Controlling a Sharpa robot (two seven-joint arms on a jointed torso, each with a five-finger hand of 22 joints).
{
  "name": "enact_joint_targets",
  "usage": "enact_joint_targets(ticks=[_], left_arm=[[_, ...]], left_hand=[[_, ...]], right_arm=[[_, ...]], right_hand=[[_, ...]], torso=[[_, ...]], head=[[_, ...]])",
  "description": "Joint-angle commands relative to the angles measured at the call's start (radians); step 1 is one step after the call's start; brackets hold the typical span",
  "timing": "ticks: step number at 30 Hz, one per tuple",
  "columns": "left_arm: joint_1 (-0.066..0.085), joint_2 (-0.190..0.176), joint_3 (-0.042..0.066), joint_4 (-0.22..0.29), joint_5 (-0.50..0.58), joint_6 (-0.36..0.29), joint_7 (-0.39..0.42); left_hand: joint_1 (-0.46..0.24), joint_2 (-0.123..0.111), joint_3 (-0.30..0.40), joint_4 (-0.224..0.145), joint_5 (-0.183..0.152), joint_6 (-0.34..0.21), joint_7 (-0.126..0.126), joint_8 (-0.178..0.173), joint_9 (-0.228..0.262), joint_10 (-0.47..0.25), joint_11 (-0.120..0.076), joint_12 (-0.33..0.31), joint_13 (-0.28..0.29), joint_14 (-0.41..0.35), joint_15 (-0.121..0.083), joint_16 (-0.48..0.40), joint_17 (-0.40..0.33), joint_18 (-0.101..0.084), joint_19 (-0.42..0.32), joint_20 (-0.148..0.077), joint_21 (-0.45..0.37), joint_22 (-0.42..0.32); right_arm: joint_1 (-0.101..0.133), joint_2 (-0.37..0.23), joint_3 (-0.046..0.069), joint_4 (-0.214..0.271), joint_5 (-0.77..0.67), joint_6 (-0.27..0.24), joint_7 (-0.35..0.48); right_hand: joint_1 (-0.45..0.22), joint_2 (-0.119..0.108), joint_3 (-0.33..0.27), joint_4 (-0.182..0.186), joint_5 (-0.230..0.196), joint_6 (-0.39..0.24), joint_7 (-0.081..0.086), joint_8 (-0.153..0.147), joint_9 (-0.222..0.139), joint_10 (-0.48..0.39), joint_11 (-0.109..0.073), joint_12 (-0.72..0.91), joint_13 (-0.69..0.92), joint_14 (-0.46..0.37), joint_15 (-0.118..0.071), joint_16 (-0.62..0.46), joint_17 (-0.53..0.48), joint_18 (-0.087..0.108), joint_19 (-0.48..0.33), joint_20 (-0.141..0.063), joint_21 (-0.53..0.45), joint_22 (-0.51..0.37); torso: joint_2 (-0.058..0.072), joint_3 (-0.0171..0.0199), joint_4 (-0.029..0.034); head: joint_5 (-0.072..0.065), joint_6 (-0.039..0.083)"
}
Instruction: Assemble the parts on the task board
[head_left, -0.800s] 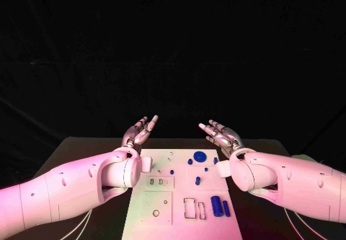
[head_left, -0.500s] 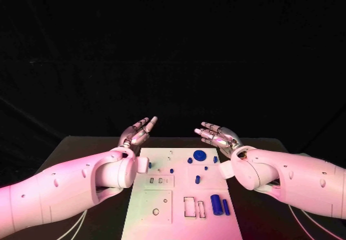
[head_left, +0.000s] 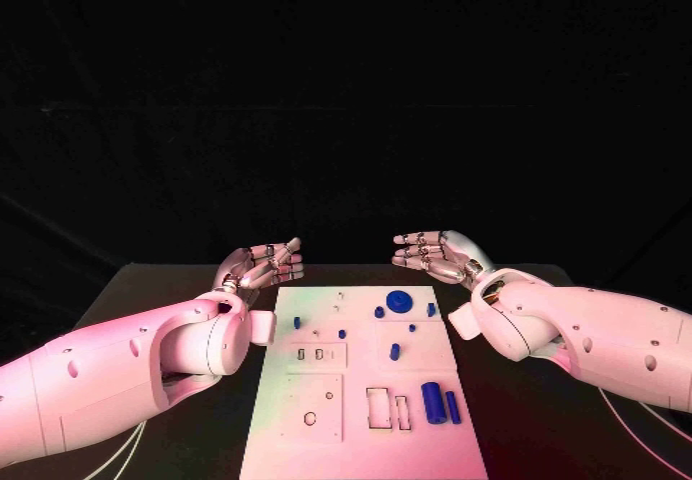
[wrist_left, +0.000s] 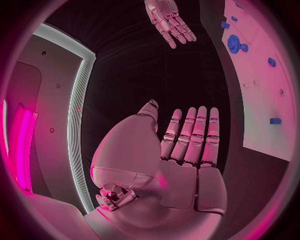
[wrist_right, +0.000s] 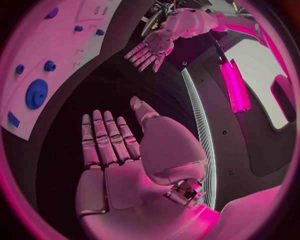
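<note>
Left hand (head_left: 263, 267), right hand (head_left: 437, 253): hovering empty, fingers apart, beyond white task board (head_left: 325, 400) | small blue plastic cylinder (head_left: 431, 402) lying near board's front-right; probably light, stiff, slippery; pinch mid-length.

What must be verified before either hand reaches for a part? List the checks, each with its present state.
1. Left hand free: ok, fingers apart, holding nothing.
2. Right hand free: ok, holding nothing.
3. Both hands clear of the task board: ok, they hang beyond its far edge, touching no part.
4. Blue gear within sight: ok, near the far edge.
5. Large blue cylinder unobstructed: ok, beside a thinner blue pin.
6. Which parts are already seated: cannot tell.
</note>
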Motion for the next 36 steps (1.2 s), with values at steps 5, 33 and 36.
enact_joint_targets(ticks=[5,33,36], left_arm=[[0.011,-0.043,0.002,0.055,-0.054,0.115,-0.009],[0.057,-0.153,0.019,0.205,-0.114,0.179,-0.039],[0.058,-0.158,0.02,0.211,-0.113,0.179,-0.041]], left_hand=[[0.06,-0.007,0.01,-0.025,0.003,0.104,0.005,0.003,-0.005,0.13,-0.039,-0.027,0.001,0.159,-0.047,0.025,0.014,0.022,0.117,-0.017,0.042,0.003],[0.088,-0.021,0.021,-0.022,0.003,0.163,-0.006,-0.035,-0.01,0.228,-0.056,-0.107,0.001,0.26,-0.072,0.0,0.036,0.021,0.194,-0.043,0.049,-0.015],[0.088,-0.021,0.021,-0.022,0.003,0.163,-0.005,-0.036,-0.011,0.227,-0.056,-0.108,0.001,0.26,-0.071,-0.001,0.036,0.021,0.194,-0.043,0.049,-0.015]], right_arm=[[0.03,0.005,0.002,-0.02,-0.39,0.089,-0.099],[0.079,0.051,0.004,0.046,-1.195,0.219,-0.465],[0.079,0.061,0.004,0.038,-1.204,0.23,-0.468]], right_hand=[[0.031,-0.043,0.102,-0.11,0.003,0.31,0.031,0.015,0.003,0.33,-0.079,0.007,0.004,0.397,-0.099,0.06,0.021,0.04,0.336,-0.062,0.148,0.045],[-0.038,-0.176,0.158,-0.057,0.015,0.416,-0.039,-0.041,0.011,0.391,-0.148,-0.031,0.064,0.738,-0.207,0.922,0.793,0.033,0.679,-0.202,0.499,0.259],[-0.032,-0.179,0.166,-0.049,0.016,0.411,-0.039,-0.043,0.011,0.377,-0.147,-0.028,0.064,0.746,-0.205,1.0,0.879,0.023,0.704,-0.2,0.567,0.346]], torso=[[0.042,0.0085,0.0058],[0.155,0.024,0.0169],[0.161,0.0247,0.0197]], head=[[-0.005,0.001],[-0.028,0.02],[-0.031,0.02]])
